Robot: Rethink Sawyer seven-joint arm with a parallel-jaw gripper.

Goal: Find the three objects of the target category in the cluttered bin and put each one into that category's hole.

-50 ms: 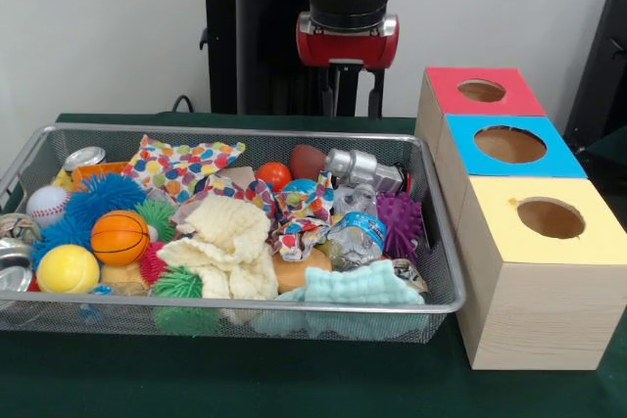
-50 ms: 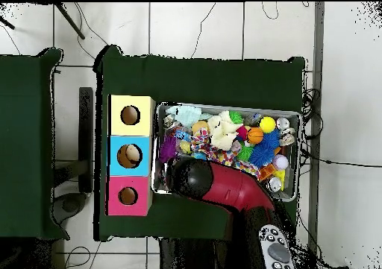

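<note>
My gripper (image 1: 351,93) hangs above the far rim of the wire bin (image 1: 235,131), open and holding nothing. Below it lie a silver toy (image 1: 363,168) and a crumpled water bottle (image 1: 357,227). The bin also holds a basketball (image 1: 119,237), a yellow ball (image 1: 68,268), a baseball (image 1: 47,205), spiky balls, a cream cloth (image 1: 230,242) and a mint cloth (image 1: 362,286). Red (image 1: 480,93), blue (image 1: 509,144) and yellow (image 1: 549,217) boxes with round holes stand to the right. From overhead, the arm (image 2: 216,182) covers the gripper.
Crushed cans (image 1: 83,157) sit at the bin's left end. A polka-dot cloth (image 1: 181,165) lies at the back. In the overhead view, something pale shows inside the blue box's hole (image 2: 131,156). The green tablecloth (image 1: 235,379) runs along the bin's near side.
</note>
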